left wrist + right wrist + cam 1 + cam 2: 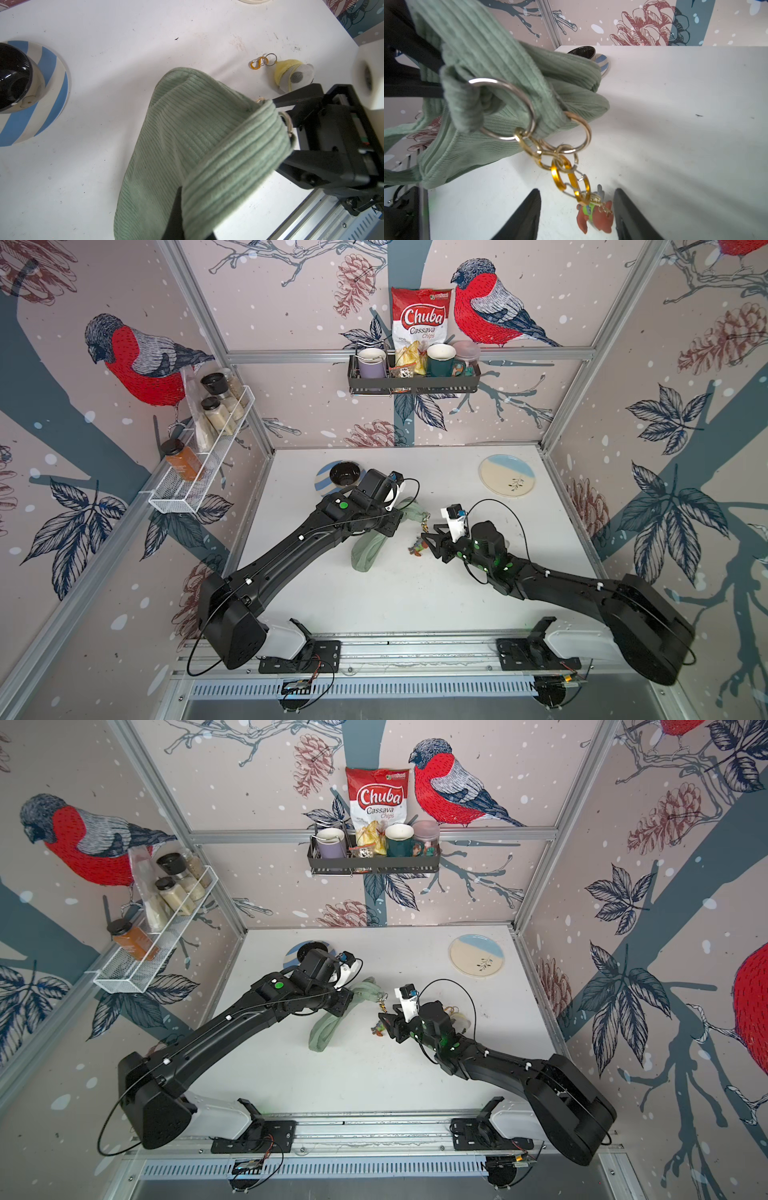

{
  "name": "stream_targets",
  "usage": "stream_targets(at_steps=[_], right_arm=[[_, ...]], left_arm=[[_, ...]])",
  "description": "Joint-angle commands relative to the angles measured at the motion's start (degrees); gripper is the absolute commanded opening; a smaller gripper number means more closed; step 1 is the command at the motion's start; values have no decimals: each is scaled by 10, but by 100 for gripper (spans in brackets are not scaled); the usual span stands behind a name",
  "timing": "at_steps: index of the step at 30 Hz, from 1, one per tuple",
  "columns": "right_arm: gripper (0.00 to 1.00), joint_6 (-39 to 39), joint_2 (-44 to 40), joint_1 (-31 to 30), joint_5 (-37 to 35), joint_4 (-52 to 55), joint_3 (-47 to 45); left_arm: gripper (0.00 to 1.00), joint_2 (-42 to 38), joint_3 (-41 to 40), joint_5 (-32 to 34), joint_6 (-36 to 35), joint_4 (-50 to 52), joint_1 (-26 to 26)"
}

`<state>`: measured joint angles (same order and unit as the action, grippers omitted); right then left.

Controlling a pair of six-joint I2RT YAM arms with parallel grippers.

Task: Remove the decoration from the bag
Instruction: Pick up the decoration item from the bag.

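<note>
The sage-green corduroy bag (368,549) (324,1036) hangs lifted, its lower end clear of the table. My left gripper (401,518) (193,209) is shut on a fold of the bag (207,135) near its rings. From a gold ring (579,133) and short chain hangs an orange carabiner (566,176) carrying the decoration (598,216), a small red figure with a green band, also seen in both top views (417,547) (376,1029). My right gripper (577,190) (428,541) is open, its fingers on either side of the figure, apart from it.
A yellow and grey plush keychain (291,74) with its own orange clip lies on the table beside the right arm. A black bowl on a blue-striped plate (345,475) stands at the back left, a cream and blue plate (505,475) at the back right. Wall racks hold jars and mugs.
</note>
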<state>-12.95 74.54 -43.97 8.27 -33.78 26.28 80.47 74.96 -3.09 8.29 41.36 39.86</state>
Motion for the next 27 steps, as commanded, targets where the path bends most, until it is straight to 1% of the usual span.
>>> stream_targets(at_steps=[1,2,4,7,9,11,13,16,17,20,21,23,24,26,27], right_arm=[[55,36,27,-3,7,-51,11],[54,37,37,-3,6,-61,14],[48,35,56,-3,5,-75,18],[36,30,74,-4,5,-92,20],[25,27,79,-4,1,-98,19],[18,28,74,-5,-2,-95,16],[13,32,62,-7,-6,-68,17],[6,57,30,-15,-26,36,32],[4,67,14,-25,-44,105,46],[2,91,-17,-48,-98,260,88],[2,103,-20,-57,-116,333,109],[1,121,-12,-76,-152,456,151],[1,132,-4,-89,-170,506,170],[0,153,17,-110,-204,579,208],[0,160,35,-115,-210,612,226]], left_arm=[[0,-5,8,-6,-7,7,0],[0,-5,8,-6,-7,7,1],[0,-5,9,-5,-8,9,0],[0,-6,10,0,-8,11,0],[0,-9,8,4,-7,10,1],[0,-12,5,11,-6,10,0],[0,-15,-1,31,2,10,-2],[0,-18,-12,50,21,17,-17],[0,-19,-21,55,28,17,-25],[0,-21,-47,67,39,11,-29],[0,-22,-60,67,44,7,-29],[0,-26,-80,61,57,-11,-29],[0,-30,-104,56,67,-22,-28],[0,-32,-139,31,89,-54,-30],[7,-30,-152,13,103,-64,-31]])
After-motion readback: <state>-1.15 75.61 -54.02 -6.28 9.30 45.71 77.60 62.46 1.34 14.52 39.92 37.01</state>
